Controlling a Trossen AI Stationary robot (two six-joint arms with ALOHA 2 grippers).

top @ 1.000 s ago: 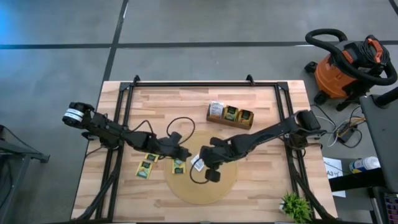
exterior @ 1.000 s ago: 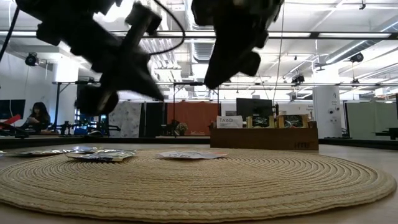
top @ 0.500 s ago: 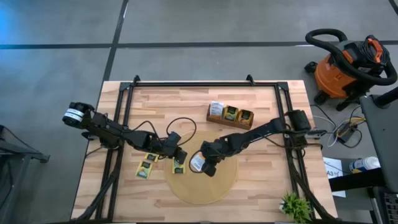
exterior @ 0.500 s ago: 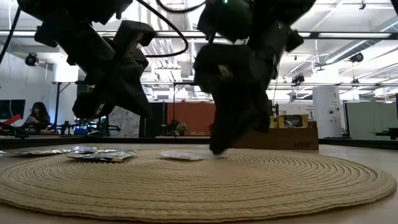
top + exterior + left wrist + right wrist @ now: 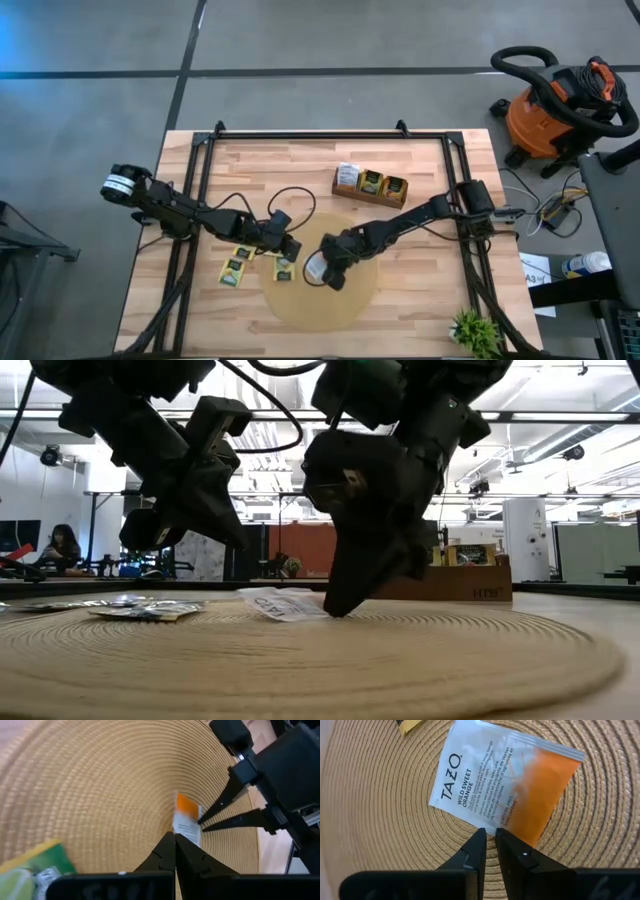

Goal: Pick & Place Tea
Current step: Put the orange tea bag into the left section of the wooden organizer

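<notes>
A white-and-orange tea sachet (image 5: 490,785) lies on the round tan mat (image 5: 335,300), also seen in the high view (image 5: 313,266). My right gripper (image 5: 490,834) stands on its near edge, fingers a narrow gap apart, nothing between them. My left gripper (image 5: 175,840) is shut and hangs just above the mat's left part (image 5: 290,248), touching nothing. Three yellow-and-green sachets (image 5: 235,268) (image 5: 287,268) lie flat by the mat's left rim. The wooden box (image 5: 372,185) stands at the far middle. My right gripper sets both fingertips (image 5: 481,836) on the sachet's edge (image 5: 492,826), where the white half meets the orange, slanting down from the table's right. That edge stays down on the mat; the sachet's other end (image 5: 250,595) is tipped up off it.
Black frame rails (image 5: 200,200) run along both table sides. Cables loop over the table behind the left gripper. A small green plant (image 5: 472,330) sits at the near right corner. An orange shop vacuum (image 5: 560,105) stands beyond the table's right.
My right gripper has sunk from well above the mat onto the white-and-orange sachet, rolling at the wrist, its gap unchanged. The sachet, flat before, now has one end tipped up. My left gripper has sunk, shifted and rolled a little.
</notes>
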